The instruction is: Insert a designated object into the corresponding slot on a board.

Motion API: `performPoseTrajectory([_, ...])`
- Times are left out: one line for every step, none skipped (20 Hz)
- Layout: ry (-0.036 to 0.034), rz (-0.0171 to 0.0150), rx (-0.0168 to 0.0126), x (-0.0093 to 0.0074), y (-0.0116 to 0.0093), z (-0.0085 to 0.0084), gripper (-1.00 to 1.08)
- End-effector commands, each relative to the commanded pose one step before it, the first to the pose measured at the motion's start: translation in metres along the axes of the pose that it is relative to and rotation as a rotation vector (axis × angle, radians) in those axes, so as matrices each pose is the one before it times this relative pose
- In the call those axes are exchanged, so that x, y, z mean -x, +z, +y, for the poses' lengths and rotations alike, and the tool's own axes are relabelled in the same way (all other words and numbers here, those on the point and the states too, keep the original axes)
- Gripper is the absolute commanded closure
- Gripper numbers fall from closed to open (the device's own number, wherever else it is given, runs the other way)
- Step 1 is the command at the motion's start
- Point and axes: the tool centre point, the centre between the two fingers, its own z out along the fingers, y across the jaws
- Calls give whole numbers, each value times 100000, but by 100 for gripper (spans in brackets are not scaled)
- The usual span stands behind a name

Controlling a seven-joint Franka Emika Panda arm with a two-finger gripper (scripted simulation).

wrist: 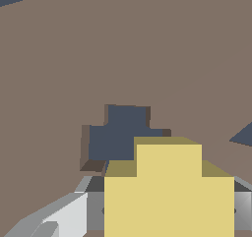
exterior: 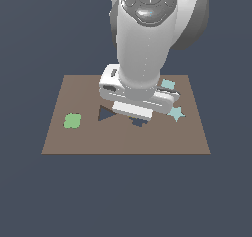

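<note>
In the wrist view my gripper [wrist: 168,211] is shut on the yellow cross-shaped block [wrist: 168,192], one finger on each side of it. The block hangs just above the brown board [wrist: 74,59], beside and partly over the dark cross-shaped slot [wrist: 118,135]. In the exterior view the arm hides the fingers and the block; only a corner of the slot [exterior: 139,122] shows under the hand, near the middle of the board [exterior: 74,142].
A dark triangular cutout [exterior: 105,114] lies just to the exterior view's left of the slot, and its tip shows in the wrist view [wrist: 243,135]. A green rounded piece [exterior: 72,120] sits on the board's left. A pale teal star [exterior: 176,113] and a pale teal piece [exterior: 169,84] lie on its right.
</note>
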Motion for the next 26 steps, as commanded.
performPoseTrajectory([2132, 24, 24, -711, -87, -841, 108])
performPoseTrajectory([586, -2, 1, -209, -19, -264, 108])
performPoseTrajectory([512, -2, 1, -185, -16, -230, 108])
performPoseTrajectory([442, -2, 1, -162, -14, -196, 108])
performPoseTrajectory([378, -1, 1, -142, -11, -160, 108])
performPoseTrajectory([309, -1, 1, -120, -9, -131, 108])
performPoseTrajectory([239, -1, 1, -97, -7, -104, 108])
performPoseTrajectory([183, -1, 1, -77, -4, -73, 108])
performPoseTrajectory([138, -1, 1, -59, -3, -40, 108])
performPoseTrajectory([69, 0, 0, -33, -1, -28, 108])
performPoseTrajectory([0, 0, 0, -5, 0, -22, 108])
performPoseTrajectory([-203, -40, 4, 89, 29, 50, 108])
performPoseTrajectory([0, 0, 0, -3, 41, -7, 108])
performPoseTrajectory([0, 0, 0, -9, 123, -22, 108])
performPoseTrajectory([96, 14, -8, -37, 194, 22, 108])
performPoseTrajectory([68, 10, -6, -33, 259, -6, 108])
performPoseTrajectory([0, 0, 0, -12, 205, -36, 108])
performPoseTrajectory([68, 10, -6, -23, 116, 20, 108])
performPoseTrajectory([0, 0, 0, -2, 41, -7, 108])
performPoseTrajectory([0, 0, 0, 0, 0, 0, -92])
performPoseTrajectory([0, 0, 0, 0, 0, 0, -92])
performPoseTrajectory([0, 0, 0, 0, 0, 0, -92])
performPoseTrajectory([0, 0, 0, 0, 0, 0, -92])
performPoseTrajectory([0, 0, 0, 0, 0, 0, -92])
performPoseTrajectory([0, 0, 0, 0, 0, 0, -92])
performPoseTrajectory([0, 0, 0, 0, 0, 0, -92])
